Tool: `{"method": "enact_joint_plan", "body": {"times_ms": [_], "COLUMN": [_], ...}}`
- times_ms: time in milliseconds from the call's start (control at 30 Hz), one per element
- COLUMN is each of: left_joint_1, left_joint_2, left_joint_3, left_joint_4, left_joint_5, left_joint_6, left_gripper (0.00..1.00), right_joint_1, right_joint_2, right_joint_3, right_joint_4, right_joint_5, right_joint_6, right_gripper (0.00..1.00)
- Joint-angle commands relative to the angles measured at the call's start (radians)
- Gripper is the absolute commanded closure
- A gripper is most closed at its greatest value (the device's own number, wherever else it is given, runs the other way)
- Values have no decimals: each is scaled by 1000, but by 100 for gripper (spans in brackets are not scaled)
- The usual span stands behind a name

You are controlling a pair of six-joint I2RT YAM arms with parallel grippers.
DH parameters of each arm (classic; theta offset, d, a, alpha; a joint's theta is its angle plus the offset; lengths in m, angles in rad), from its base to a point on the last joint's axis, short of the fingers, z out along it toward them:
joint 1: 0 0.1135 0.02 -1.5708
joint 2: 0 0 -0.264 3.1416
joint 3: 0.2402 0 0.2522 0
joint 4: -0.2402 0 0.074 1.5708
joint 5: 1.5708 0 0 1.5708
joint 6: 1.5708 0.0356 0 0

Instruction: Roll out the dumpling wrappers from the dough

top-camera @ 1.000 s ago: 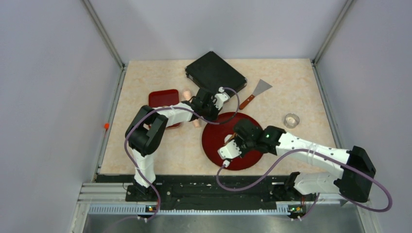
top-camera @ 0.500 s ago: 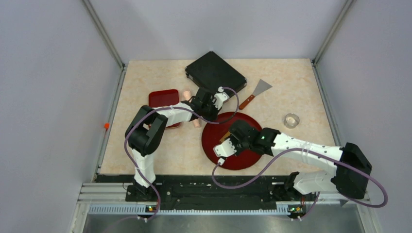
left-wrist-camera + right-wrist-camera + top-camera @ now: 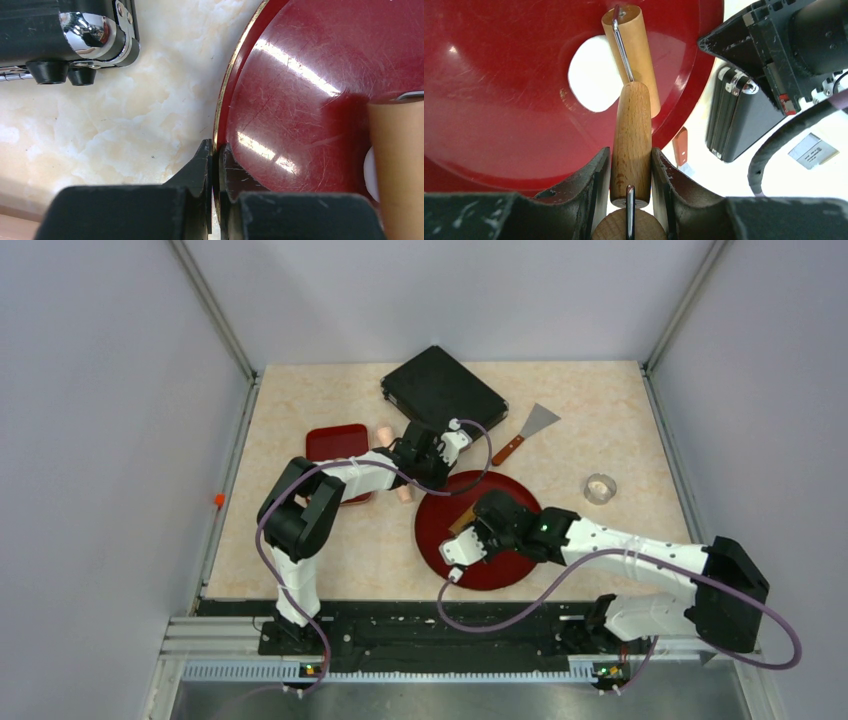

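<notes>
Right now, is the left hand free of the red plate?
No, the left hand is shut on the rim of the red plate, one finger on each side of the edge.

**Tally on the worktop point(image 3: 370, 560)**

Two arms: one left arm point(image 3: 300, 510) and one right arm point(image 3: 640, 555). One round red plate point(image 3: 435, 525). One patch of white dough point(image 3: 591, 75). One wooden roller point(image 3: 630, 135). One red tray point(image 3: 335, 443). One black case point(image 3: 440, 388). One scraper point(image 3: 528, 430). One clear ring cutter point(image 3: 600, 487). One peach rod point(image 3: 386, 430), partly hidden under the left arm.
</notes>
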Motion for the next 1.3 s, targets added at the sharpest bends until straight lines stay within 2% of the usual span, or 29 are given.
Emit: {"method": "enact_joint_plan", "body": {"times_ms": [0,233,567,800,1133,1267], "left_joint_1": [5,5,5,6,6,6], "left_joint_2": [-19,-15,-14,-14,-15,-14], "left_joint_3": [-33,-31,-29,-29,-30,-32], "left_joint_4": [-34,-36,-36,-37,-34,-32], "left_joint_5": [-66,-69,-71,-70,-71,-74], "left_joint_6": [64,62,62,61,61,60], "left_gripper": [100,100,100,100,100,100], "right_joint_1": [22,22,23,22,23,22], "right_joint_2": [-58,-85,-127,-134,-131,-141], "right_joint_3": [-59,-129,-131,-141,-132,-61], "right_joint_4": [-265,-286,-408,-429,-448,-454], "right_joint_5": [-113,-131,-196,-219,-216,-189], "right_joint_6": [24,13,6,7,11,44], "right_gripper": [100,100,100,100,100,100]}}
